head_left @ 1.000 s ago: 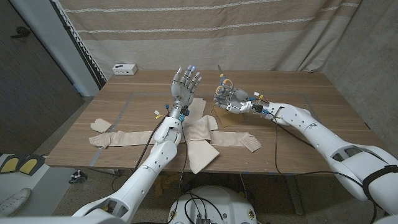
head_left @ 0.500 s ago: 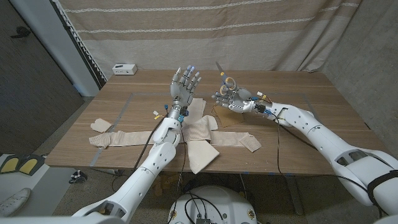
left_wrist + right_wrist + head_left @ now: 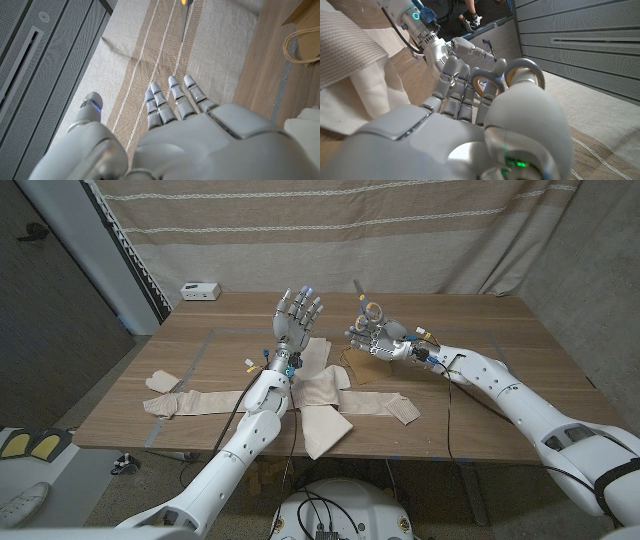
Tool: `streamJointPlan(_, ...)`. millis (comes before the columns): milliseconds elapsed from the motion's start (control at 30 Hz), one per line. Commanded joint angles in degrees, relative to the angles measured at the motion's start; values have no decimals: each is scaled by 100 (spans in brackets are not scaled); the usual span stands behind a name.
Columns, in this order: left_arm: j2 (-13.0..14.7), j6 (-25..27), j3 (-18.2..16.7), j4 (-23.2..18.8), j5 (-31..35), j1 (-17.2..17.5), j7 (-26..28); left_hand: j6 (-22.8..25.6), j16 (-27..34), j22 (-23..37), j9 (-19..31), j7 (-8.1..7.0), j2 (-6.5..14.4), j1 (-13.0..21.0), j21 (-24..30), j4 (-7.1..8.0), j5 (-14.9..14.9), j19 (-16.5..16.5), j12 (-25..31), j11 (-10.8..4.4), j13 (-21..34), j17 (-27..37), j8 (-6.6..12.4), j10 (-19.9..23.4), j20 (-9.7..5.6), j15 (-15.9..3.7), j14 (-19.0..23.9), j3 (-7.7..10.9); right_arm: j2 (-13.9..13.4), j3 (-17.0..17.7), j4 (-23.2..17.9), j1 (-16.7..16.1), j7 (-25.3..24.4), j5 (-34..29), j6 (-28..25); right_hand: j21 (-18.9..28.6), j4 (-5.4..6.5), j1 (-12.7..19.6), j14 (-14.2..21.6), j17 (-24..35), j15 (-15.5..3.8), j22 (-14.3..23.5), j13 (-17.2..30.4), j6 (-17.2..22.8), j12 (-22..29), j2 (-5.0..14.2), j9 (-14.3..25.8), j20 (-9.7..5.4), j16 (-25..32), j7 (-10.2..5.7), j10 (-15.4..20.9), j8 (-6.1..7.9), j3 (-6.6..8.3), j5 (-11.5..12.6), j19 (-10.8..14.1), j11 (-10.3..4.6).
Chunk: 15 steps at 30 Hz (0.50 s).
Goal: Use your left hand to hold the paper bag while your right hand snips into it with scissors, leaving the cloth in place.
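The paper bag (image 3: 362, 369) lies flat on the bench (image 3: 470, 340), below the right hand (image 3: 378, 338) and just beside the cloth (image 3: 322, 393). The scissors (image 3: 367, 311) are gripped in the raised right hand, handle rings up, blades pointing away from the robot. The left hand (image 3: 297, 318) is held upright above the cloth, fingers spread, holding nothing. A small white box (image 3: 200, 290) sits at the bench's far left corner.
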Motion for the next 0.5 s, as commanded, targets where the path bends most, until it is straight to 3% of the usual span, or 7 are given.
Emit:
streamJointPlan(33,87,37,-14,-145,-5,96,106,18,53,14,16,-43,60,23,-33,7,37,50,31,-10,-1,7,34,34,-3,-710,28,-7,124,-11,135,-2,-30,55,32,-89,-61,80,71,21,-371,22,-233,-426,-146,16,199,4,65,-157,259,70,-10,-20,-14,-75)
streamJointPlan(167,116,42,-27,-199,-11,138,144,43,55,14,18,-55,65,21,-39,11,38,55,37,-10,-2,0,44,40,1,-705,26,-12,189,-10,206,-12,-7,71,54,-172,-81,140,59,48,-468,31,-327,-723,-93,64,294,-23,133,-307,691,107,8,-25,-78,-397)
streamJointPlan(400,169,72,-45,-283,-34,199,192,52,67,16,22,-89,77,14,-49,21,38,63,50,-12,-3,-12,47,55,0,-718,44,-21,244,2,260,-9,35,89,61,-213,-95,193,38,92,-509,43,-151,-821,45,120,402,-67,182,-316,709,204,34,-25,-108,-584)
streamJointPlan(500,178,61,-50,-302,-34,216,204,53,73,17,24,-111,81,11,-54,24,39,67,53,-13,-5,-18,47,58,3,-707,54,-25,270,2,298,-1,80,93,65,-215,-95,209,80,121,-628,55,-23,-913,108,142,479,-85,228,-330,614,250,41,-26,-98,-639)
